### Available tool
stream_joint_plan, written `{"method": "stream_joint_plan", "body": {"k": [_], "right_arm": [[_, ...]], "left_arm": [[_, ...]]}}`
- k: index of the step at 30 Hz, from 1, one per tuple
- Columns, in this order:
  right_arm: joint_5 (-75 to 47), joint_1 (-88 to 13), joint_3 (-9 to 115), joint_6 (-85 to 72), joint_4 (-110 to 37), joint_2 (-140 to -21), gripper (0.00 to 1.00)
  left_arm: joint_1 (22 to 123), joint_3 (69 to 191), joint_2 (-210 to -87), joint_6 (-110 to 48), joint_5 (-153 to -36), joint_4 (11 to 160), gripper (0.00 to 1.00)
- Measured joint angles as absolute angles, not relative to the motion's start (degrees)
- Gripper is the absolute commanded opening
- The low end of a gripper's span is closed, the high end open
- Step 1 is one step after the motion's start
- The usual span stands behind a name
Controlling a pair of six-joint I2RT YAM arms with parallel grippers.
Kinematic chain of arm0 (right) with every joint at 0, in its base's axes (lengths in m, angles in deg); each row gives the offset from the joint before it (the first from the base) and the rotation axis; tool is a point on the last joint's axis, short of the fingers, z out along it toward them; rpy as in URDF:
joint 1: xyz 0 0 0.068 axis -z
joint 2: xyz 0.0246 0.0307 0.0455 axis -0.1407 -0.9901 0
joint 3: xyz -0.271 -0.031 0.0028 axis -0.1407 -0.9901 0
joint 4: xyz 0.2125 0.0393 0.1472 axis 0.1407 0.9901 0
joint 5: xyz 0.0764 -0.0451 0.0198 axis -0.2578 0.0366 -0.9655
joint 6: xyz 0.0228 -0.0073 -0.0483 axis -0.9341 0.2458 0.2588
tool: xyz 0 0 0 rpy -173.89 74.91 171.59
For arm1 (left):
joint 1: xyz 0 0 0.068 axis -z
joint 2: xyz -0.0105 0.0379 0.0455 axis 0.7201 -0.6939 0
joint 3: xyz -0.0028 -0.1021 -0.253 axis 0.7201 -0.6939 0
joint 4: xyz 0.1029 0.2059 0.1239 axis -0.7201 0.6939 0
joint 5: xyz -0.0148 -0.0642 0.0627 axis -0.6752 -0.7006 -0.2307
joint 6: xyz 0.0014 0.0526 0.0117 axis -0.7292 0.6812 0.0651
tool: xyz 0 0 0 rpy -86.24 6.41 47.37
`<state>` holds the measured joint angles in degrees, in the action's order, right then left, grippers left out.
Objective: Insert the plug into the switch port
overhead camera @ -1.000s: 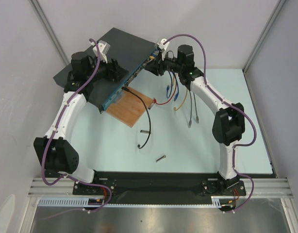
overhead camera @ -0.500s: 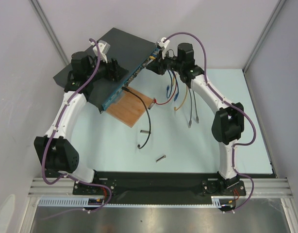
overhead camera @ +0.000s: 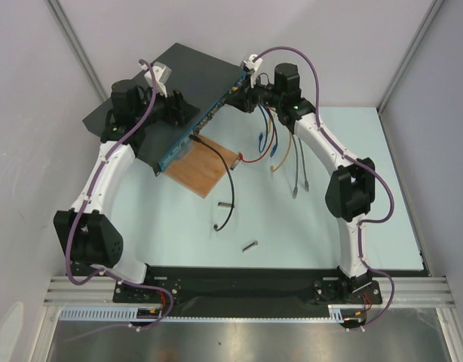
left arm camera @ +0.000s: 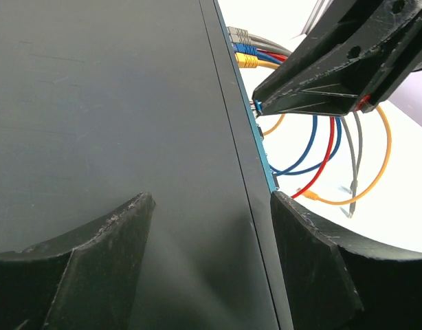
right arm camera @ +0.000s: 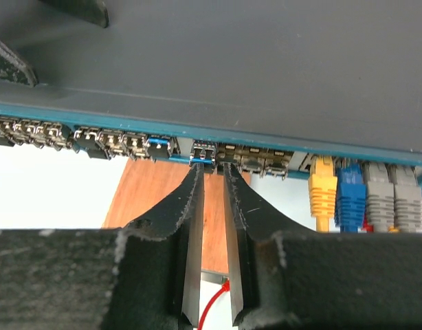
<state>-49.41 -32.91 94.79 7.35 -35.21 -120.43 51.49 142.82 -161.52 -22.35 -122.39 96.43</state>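
Note:
The switch lies tilted at the back left, its blue port face towards the table's middle. My left gripper rests on its dark top, open, one finger by the front edge. My right gripper is at the port row. In the right wrist view its jaws stand a narrow gap apart with nothing between them. Their tips are right under a small metal plug with a blue tab that sits in a port. In the top view the plug is hidden.
A brown wooden board lies under the switch's front edge. Yellow, blue and grey cable plugs fill ports to the right, and their cables trail onto the table. A black cable and two loose metal plugs lie nearer.
My right gripper has narrowed its jaws and moved slightly. The left arm and the switch have not moved.

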Motion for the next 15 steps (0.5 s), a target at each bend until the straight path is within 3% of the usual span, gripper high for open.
{"method": "stream_joint_plan", "body": {"k": [15], "right_arm": [[-51.53, -33.04, 98.01, 4.23, -36.96, -123.42, 0.17]], "left_arm": [[51.43, 142.96, -161.59, -22.29, -122.33, 96.52, 0.75]]}}
